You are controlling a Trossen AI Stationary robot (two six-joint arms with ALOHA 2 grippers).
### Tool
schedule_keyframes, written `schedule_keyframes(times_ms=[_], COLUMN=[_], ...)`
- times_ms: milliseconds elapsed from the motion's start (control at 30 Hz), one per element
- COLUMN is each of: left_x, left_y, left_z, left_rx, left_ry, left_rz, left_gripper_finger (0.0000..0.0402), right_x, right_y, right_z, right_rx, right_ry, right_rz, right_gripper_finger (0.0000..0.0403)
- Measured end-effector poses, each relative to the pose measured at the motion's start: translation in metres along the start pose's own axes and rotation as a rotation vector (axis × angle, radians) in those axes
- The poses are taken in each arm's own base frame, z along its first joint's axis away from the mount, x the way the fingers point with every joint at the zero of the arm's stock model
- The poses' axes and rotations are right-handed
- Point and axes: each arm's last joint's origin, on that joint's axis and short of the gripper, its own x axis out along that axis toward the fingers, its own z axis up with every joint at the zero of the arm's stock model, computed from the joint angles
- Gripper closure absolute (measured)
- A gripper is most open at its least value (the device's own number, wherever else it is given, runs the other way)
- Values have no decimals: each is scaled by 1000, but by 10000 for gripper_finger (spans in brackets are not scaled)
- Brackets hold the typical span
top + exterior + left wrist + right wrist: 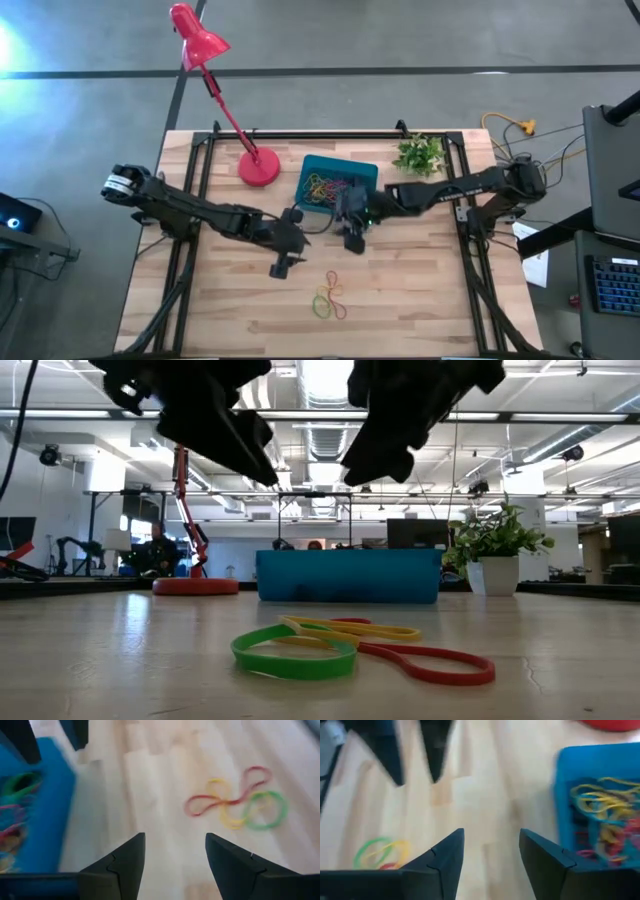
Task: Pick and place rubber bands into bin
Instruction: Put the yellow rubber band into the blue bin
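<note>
Nearest us, we see a green, yellow and red tangle of rubber bands [329, 298] lying loose on the table [420, 290]. Beyond, the left gripper [281, 264] hangs spread and empty; the right gripper [353, 238], fingers parted, carries nothing beside the teal bin [362, 170] piled with bands.

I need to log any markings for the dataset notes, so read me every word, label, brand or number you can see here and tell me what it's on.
No text can be read in any view.
Right arm: a small pale marking on its link, too small to read.
Bin, rubber bands, lamp, potted plant: no lettering visible.
</note>
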Motion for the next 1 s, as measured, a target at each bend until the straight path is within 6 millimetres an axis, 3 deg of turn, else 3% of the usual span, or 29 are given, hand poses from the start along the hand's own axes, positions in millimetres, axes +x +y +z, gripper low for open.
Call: schedule_keyframes(times_ms=[300, 567, 800, 1000], left_x=[28, 59, 77, 90], left_y=[-4, -14, -21, -44], left_z=[-14, -13, -9, -8], left_rx=[-157, -207, -295, -351], left_ry=[-14, -14, 4, 35], left_rz=[-186, -218, -220, -226], left_gripper_finger=[210, 210, 210, 210], right_x=[-2, -15, -34, -47], right_y=[60, 110, 136, 146], right_z=[-32, -75, -117, -150], right_rx=[5, -8, -8, 47], right_ry=[93, 174, 223, 201], right_rz=[-3, -123, -265, -365], right_gripper_finger=[244, 255, 262, 263])
